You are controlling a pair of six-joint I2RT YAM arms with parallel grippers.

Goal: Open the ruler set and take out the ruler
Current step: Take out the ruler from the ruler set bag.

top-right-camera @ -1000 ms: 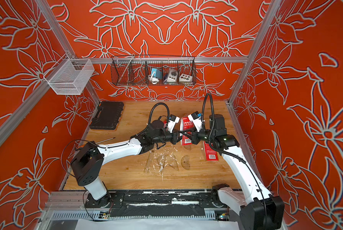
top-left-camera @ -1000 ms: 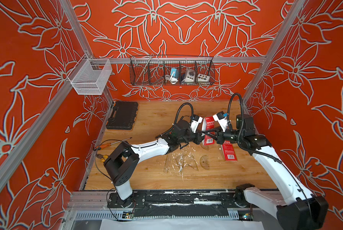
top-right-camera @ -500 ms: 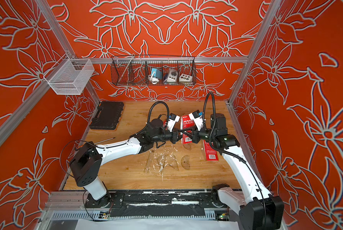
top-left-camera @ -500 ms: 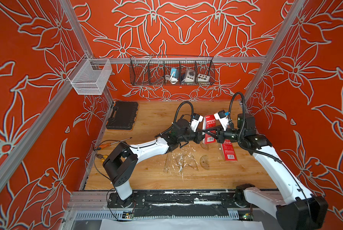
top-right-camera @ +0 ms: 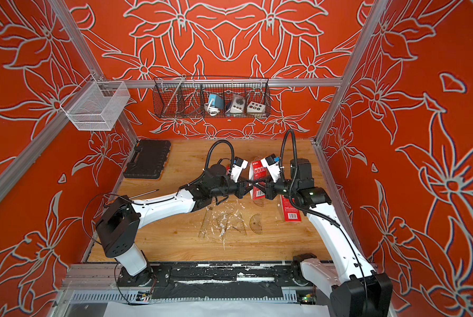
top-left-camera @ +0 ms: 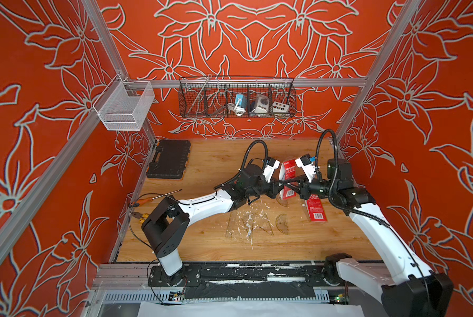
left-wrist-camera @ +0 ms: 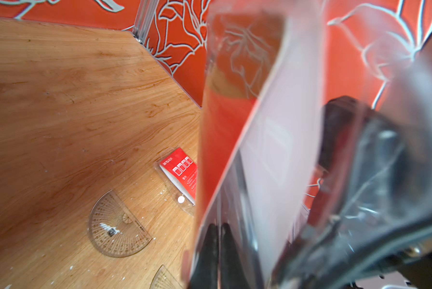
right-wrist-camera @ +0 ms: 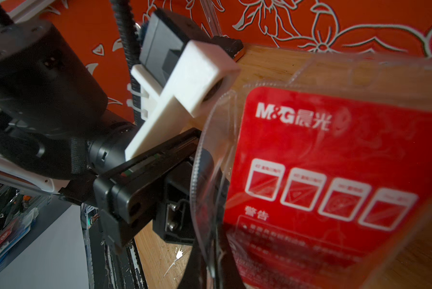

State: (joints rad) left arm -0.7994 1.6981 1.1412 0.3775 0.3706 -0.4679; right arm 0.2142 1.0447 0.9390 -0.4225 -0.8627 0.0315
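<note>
Clamping one ruler set (top-left-camera: 289, 171), two pincers (top-left-camera: 281, 187) (top-left-camera: 294, 187)

Ruler set (top-left-camera: 289, 171): clear plastic pouch with a red M&G card inside. Upright, off the bench, pinched between left pincer (top-left-camera: 282, 187) and right pincer (top-left-camera: 292, 186), one on each side.

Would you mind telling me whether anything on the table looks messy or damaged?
Yes: white flecks are strewn over the wooden table around the clear set squares and protractor, like chipped paint or plastic. The black front rail is also scuffed white. The ruler set hangs between the left end effector and right end effector.
</note>
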